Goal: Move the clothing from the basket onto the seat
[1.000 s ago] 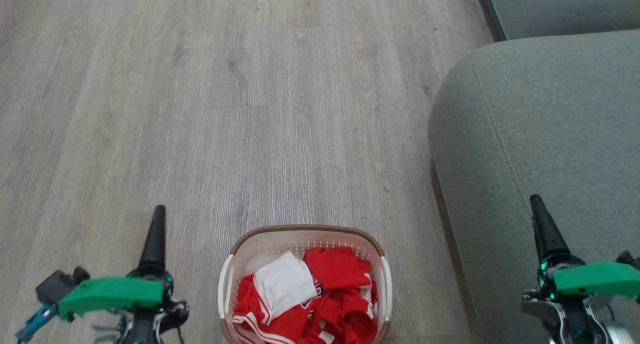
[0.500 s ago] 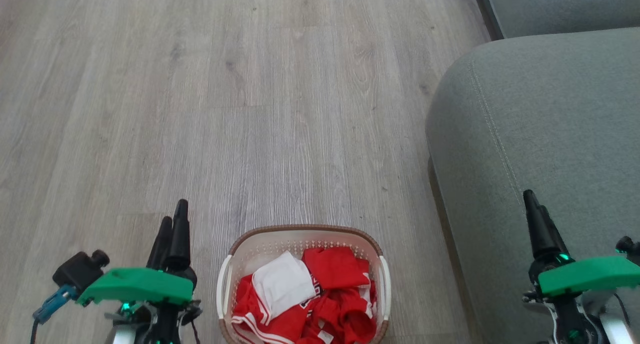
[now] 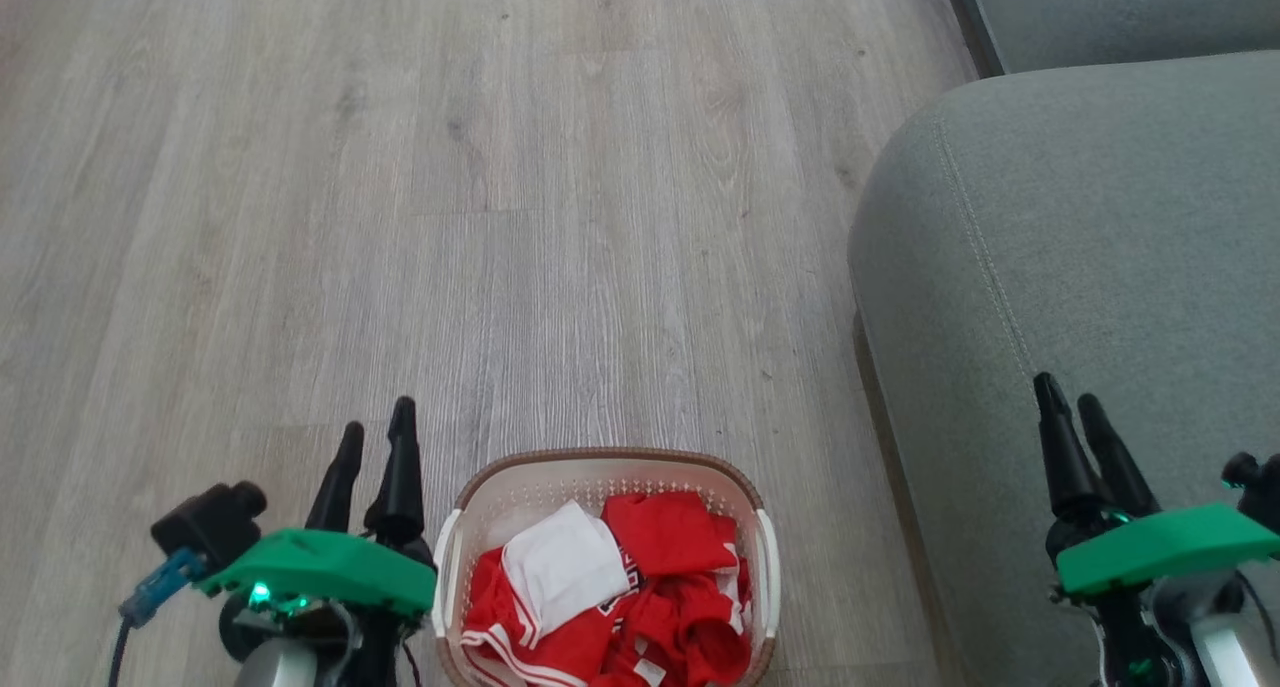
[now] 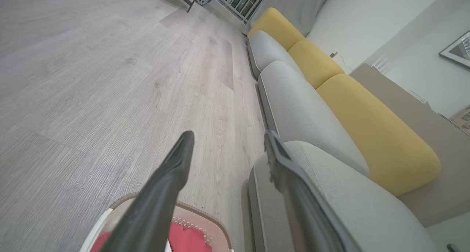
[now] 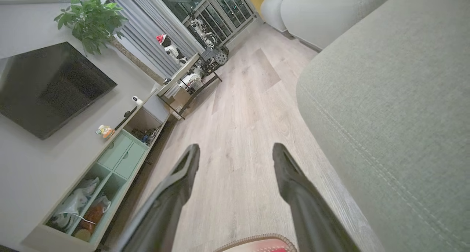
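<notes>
So our clothes [image 3: 672, 539] are all bundled inside the basket [image 3: 600, 458], mostly red with a white piece lying on top. The basket sits on the wood floor [image 3: 500, 217], and the seat [image 3: 1100, 227] is near the basket, on its right. Our left claw [image 3: 376, 419] hangs just left of the basket, fingers apart, holding nothing. Our right claw [image 3: 1064, 391] is well off to the basket's right, by the seat, also spread wide and empty.
</notes>
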Available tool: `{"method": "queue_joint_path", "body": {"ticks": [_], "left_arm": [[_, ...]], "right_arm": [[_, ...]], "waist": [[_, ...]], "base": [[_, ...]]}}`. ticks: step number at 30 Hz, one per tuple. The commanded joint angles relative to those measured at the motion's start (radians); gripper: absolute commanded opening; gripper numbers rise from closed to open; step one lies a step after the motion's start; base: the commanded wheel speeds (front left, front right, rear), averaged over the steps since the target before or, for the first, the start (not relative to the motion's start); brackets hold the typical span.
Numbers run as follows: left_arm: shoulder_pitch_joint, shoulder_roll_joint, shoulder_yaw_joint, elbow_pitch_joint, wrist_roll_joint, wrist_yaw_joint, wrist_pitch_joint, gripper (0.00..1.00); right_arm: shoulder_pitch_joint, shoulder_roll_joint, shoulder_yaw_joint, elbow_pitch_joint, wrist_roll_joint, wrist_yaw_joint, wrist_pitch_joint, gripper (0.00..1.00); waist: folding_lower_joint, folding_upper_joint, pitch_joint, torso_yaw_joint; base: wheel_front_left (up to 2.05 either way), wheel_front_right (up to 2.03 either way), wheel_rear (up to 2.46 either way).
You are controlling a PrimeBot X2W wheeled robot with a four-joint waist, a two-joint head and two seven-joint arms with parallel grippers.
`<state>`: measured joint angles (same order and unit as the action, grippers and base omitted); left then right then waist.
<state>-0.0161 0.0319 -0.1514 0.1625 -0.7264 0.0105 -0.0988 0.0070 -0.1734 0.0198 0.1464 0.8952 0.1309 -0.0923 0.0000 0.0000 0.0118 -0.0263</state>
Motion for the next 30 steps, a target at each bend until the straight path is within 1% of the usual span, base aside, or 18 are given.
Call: {"method": "queue_joint_path", "body": {"ticks": [1,13,30], "left_arm": [[-0.059,0.012,0.014,-0.045,0.026,0.008,-0.012,1.00],[-0.065,0.014,-0.021,-0.074,0.178,0.039,-0.047,1.00],[-0.072,0.016,-0.059,-0.113,0.385,0.072,-0.096,1.00]], "right_arm": [[-0.054,-0.030,0.014,-0.044,-0.023,0.000,-0.016,1.00],[-0.055,-0.056,0.040,-0.065,-0.155,0.000,-0.051,1.00],[-0.057,-0.092,0.071,-0.092,-0.325,0.000,-0.102,1.00]], "waist": [[0.0000,0.0000,0.000,0.000],[0.0000,0.0000,0.001,-0.005],[0.0000,0.0000,0.001,-0.008]], "base": [[0.00,0.00,0.00],[0.00,0.00,0.00],[0.00,0.00,0.00]]}}
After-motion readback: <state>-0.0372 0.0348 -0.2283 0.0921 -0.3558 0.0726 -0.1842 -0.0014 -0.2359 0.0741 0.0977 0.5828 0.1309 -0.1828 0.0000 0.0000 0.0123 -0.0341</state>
